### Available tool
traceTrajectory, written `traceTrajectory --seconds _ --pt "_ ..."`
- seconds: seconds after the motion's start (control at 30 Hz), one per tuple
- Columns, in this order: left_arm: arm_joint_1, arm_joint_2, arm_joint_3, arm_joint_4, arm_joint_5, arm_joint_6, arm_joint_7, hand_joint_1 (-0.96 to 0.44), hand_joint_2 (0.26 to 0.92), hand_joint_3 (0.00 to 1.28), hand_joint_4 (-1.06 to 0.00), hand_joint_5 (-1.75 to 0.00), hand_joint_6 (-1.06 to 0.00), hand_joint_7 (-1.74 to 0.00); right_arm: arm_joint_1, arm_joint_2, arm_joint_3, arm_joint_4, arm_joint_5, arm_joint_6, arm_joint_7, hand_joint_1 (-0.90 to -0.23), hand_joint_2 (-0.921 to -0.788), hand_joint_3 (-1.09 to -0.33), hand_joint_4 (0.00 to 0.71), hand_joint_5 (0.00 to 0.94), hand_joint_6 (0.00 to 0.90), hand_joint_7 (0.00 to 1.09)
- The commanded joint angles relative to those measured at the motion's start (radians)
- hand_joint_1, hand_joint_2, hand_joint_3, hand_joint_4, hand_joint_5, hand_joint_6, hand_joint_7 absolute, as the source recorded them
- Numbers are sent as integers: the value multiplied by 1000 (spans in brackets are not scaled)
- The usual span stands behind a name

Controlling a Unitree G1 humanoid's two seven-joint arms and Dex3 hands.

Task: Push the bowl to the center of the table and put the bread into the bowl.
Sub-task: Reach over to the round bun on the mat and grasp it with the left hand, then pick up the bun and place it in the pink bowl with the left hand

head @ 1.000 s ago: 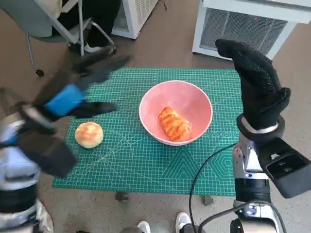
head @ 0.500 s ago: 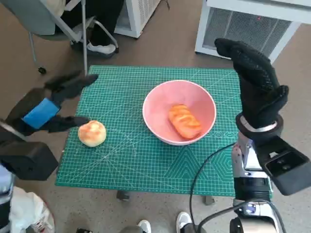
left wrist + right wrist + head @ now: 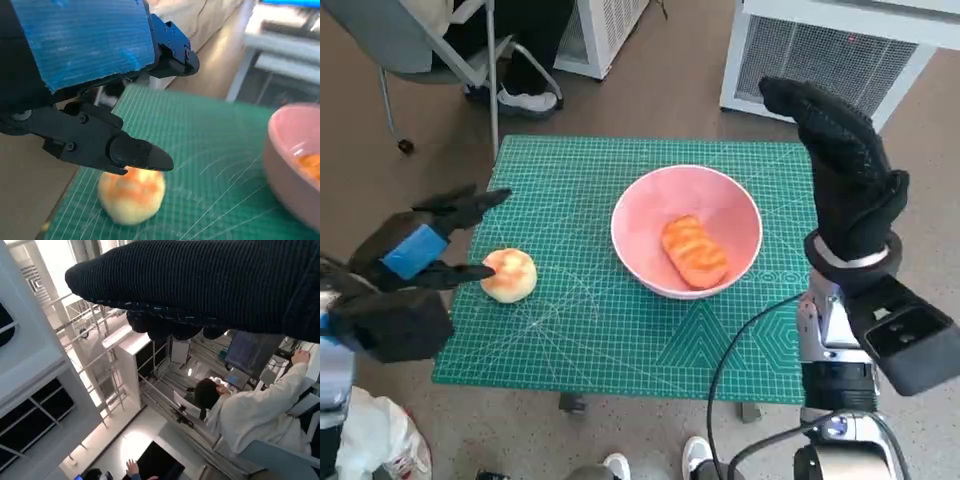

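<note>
With bowl (image 3: 686,231) near table (image 3: 620,350) centre and one bread (image 3: 694,252) inside, roughly half done. Round bun (image 3: 509,274) left outside, beside spread, empty left hand (image 3: 415,250). Right hand (image 3: 845,175) raised, holding nothing.

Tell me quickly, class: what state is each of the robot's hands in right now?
Left hand: open, holding nothing, fingers spread beside the round bun.
Right hand: open, raised beside the pink bowl, holding nothing.

In the left wrist view the pink bowl (image 3: 295,160) is cut off at the frame edge and blurred, the round bread (image 3: 131,196) is partly covered by a black fingertip (image 3: 142,156).
</note>
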State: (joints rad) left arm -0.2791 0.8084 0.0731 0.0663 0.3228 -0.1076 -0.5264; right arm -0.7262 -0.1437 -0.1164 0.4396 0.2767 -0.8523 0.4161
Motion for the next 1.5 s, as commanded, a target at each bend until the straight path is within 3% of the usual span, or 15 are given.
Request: traceTrajectory --seconds 0.03,0.47,0.8,0.9,0.93,1.0,1.03,1.13,1.23,1.5 --pt "-27 -10 -62 61 28 42 -17 -389 885 1 -261 -2 -388 -29 -1 -7 1 19 4 1 16 -550 -921 -786 -1 499 -1 633" --pt "-143 -41 -219 208 116 219 -81 -193 847 4 -312 -19 -436 -40 2 -10 1 14 13 -1 33 -553 -921 -783 -1 499 -1 633" --pt "-162 -71 -265 294 144 205 -15 -61 878 15 -568 -65 -629 -118 0 -11 0 18 4 -10 30 -548 -921 -782 -1 501 -1 634" --pt "-170 -74 -275 327 152 180 10 -41 900 9 -684 -51 -633 -310 2 -11 0 17 0 -12 28 -546 -921 -783 -1 501 -1 634" --pt "-173 -74 -278 339 154 170 19 -36 907 7 -731 -50 -595 -467 2 -11 0 17 0 -12 28 -545 -921 -784 -1 501 -1 634" --pt "-177 -73 -281 356 155 151 33 -190 914 100 -811 -84 -566 -910 2 -11 0 16 1 -12 28 -544 -921 -786 -1 501 -1 635" --pt "-179 -72 -282 363 155 142 38 -122 916 125 -724 -486 -545 -1076 2 -12 0 16 1 -12 28 -544 -921 -787 -1 502 -1 635" --pt "-186 -67 -278 372 149 119 51 -40 919 153 -626 -972 -519 -1270 4 -13 0 15 0 -12 27 -543 -921 -789 -1 502 -1 635" --pt "-192 -61 -268 357 139 113 48 -13 920 144 -615 -1109 -532 -1314 5 -13 -1 16 -2 -14 25 -543 -921 -790 -1 502 -1 635" --pt "-197 -44 -199 179 95 127 27 0 920 126 -629 -1128 -556 -1339 8 -13 -2 13 -8 -15 19 -545 -921 -796 -1 501 -1 636"
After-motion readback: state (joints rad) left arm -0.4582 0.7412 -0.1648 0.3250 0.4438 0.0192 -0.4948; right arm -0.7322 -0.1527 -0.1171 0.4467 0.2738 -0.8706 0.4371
